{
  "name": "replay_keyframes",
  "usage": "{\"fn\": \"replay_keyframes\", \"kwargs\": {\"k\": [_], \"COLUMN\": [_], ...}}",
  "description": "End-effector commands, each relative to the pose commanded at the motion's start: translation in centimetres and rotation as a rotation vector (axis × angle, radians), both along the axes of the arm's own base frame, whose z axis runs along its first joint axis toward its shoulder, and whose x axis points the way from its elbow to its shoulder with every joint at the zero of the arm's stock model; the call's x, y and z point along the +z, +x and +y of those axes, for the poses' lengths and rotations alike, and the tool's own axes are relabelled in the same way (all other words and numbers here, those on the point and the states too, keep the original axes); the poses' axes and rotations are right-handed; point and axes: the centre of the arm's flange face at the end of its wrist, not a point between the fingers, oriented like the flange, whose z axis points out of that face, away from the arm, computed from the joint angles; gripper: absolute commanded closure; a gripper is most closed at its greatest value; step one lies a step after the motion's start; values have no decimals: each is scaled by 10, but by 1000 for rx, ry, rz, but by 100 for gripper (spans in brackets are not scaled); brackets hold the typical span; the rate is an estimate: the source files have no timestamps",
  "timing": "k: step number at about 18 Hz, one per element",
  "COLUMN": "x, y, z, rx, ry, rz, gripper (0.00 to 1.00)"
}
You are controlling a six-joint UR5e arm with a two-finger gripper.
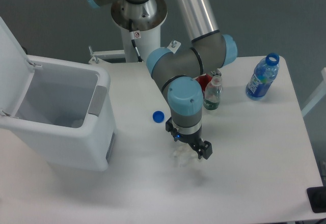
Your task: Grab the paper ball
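Note:
The paper ball [181, 157], a small white crumpled wad, lies on the white table [244, 173] just in front of the arm's blue wrist. My gripper [189, 151] points straight down over it, and the wrist hides the ball's far side. One black finger [205, 150] shows to the right of the ball, spread out beyond the wrist, so the jaws look open above the wad. I cannot tell whether the fingers touch the ball.
A small blue bottle cap [158, 116] lies left of the arm. A white open-lid bin [66, 117] stands at the left. A small green-labelled bottle [212, 94] and a red object [204, 81] stand behind the arm. A blue bottle [263, 76] stands at the back right.

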Motion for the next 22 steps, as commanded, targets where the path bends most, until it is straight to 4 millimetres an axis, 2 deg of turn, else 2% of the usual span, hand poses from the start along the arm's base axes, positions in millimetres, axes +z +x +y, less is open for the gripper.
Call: {"fn": "replay_keyframes", "kwargs": {"k": [4, 18, 19, 22], "x": [-12, -33, -35, -36], "y": [1, 5, 5, 5], "z": [0, 7, 7, 8], "rx": [-59, -35, -35, -29], "ry": [-21, -36, -38, -38], "rz": [-16, -36, -38, -39], "gripper": [3, 3, 5, 24]}}
